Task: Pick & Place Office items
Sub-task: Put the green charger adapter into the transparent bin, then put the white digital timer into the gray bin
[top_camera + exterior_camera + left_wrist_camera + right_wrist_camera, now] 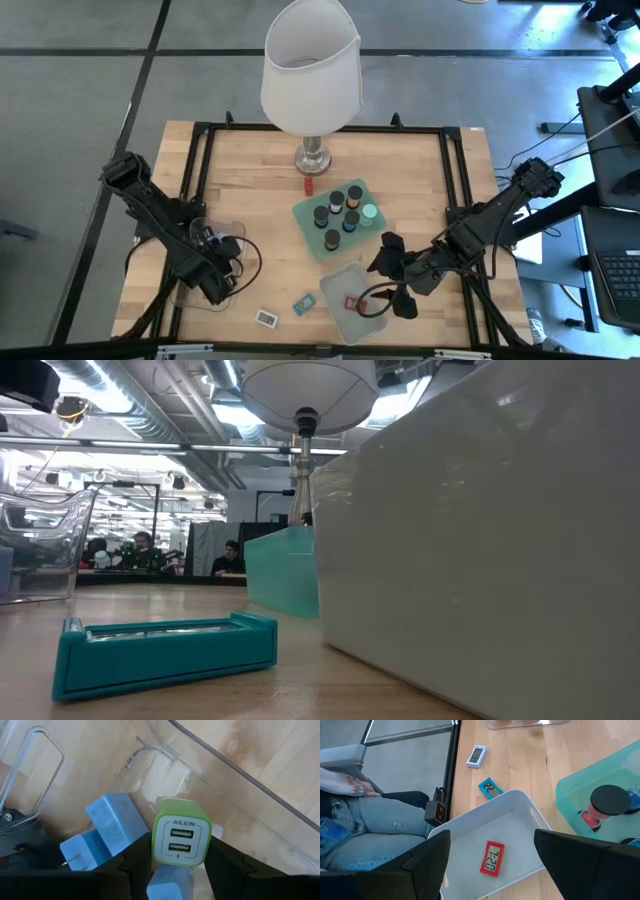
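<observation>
While gripped, green charger (181, 838), left tool (172, 862)

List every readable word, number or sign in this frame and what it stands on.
"AILKIN", above two USB ports and a lightning-bolt sign: green charger block held between the left gripper's fingers.
"7:20": red clock in the white tray.
"22": teal clock on the table.
White clock: digits too small to read.

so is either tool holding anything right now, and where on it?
Left tool grips the green USB charger by its two opposite sides, port face up, over the clear bin. Right tool is open and empty above the white tray.
</observation>
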You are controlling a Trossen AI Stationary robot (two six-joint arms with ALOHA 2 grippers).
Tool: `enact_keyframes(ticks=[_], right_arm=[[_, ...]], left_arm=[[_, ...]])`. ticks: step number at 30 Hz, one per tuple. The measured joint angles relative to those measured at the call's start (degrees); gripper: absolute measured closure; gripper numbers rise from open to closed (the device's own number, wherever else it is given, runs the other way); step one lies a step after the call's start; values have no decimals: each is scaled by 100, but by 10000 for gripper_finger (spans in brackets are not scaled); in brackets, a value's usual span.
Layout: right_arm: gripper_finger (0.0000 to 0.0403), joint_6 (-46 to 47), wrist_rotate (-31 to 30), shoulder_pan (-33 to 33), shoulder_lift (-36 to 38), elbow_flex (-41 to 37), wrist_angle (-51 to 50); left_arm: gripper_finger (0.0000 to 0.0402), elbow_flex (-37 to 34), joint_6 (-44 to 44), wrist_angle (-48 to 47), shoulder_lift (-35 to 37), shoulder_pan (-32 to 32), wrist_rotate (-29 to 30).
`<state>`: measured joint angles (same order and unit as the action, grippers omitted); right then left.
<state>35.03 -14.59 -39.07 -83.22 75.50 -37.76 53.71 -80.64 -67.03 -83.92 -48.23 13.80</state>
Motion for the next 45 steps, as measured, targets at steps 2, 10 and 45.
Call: enact_keyframes(ticks=[2, 10, 45], right_arm=[[112, -11, 0, 0, 0, 0, 0], [112, -10, -231, 0, 0, 0, 2], [112, -2657, -376, 352, -1836, -2, 3084]], left_arm=[[242, 0, 23, 5, 0, 0, 5], [224, 0, -406, 1, 0, 0, 161], [194, 1810, 293, 912, 96, -432, 2292]])
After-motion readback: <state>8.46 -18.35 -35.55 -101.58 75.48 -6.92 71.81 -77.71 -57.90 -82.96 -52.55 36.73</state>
